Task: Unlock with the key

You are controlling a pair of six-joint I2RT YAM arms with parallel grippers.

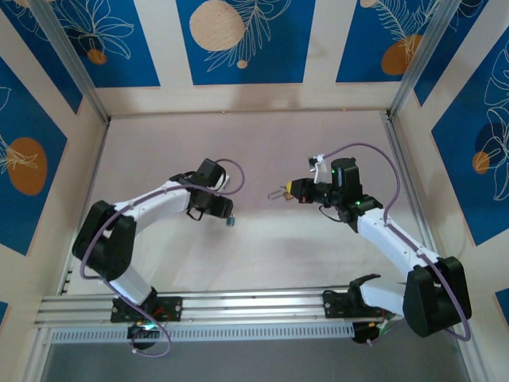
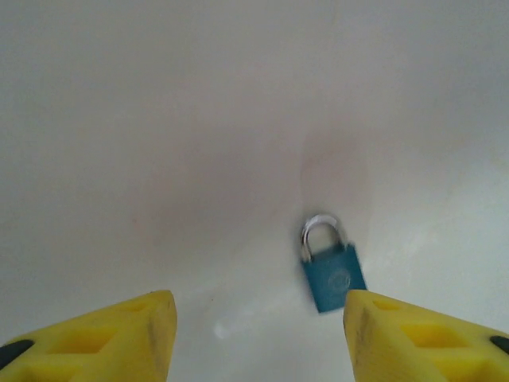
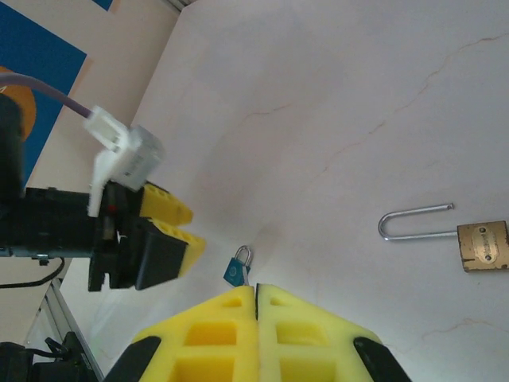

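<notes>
Small padlock: blue squarish body with a silvery loop at its far end. It lies flat on the bench (image 2: 159,119), free of both arms. In the left wrist view it sits at 4 o'clock of centre, just beyond the fingertips (image 2: 374,318) and close to the right-hand one, not midway.

Left jaws: partly open, holding nothing, low over the blue padlock. In the top view the blue padlock lies just beside them at 5 o'clock.

Right jaws: shut flush, with nothing seen between them. In the right wrist view the blue padlock lies just off their tips at 11 o'clock.

Brass padlock (image 3: 482,246): long silver shackle, loose on the bench at 3 o'clock in the right wrist view. Neither arm holds it, and you cannot tell whether it is latched.

Hazards, as judged:
- Off-centre pinch. The blue padlock is nearer one finger, so that finger will likely touch first and skid the padlock across the smooth bench.
- Wrong hold. If you catch the loop instead of the body, the blue padlock can swing.
- Flat lie. A small padlock flat on the bench gives the fingers little to grip, so expect slips.
- Loose padlock. With nothing bracing it, it will likely slide when you push the key in.
- Crowding. Both arms are working near the blue padlock and could knock each other.
</notes>
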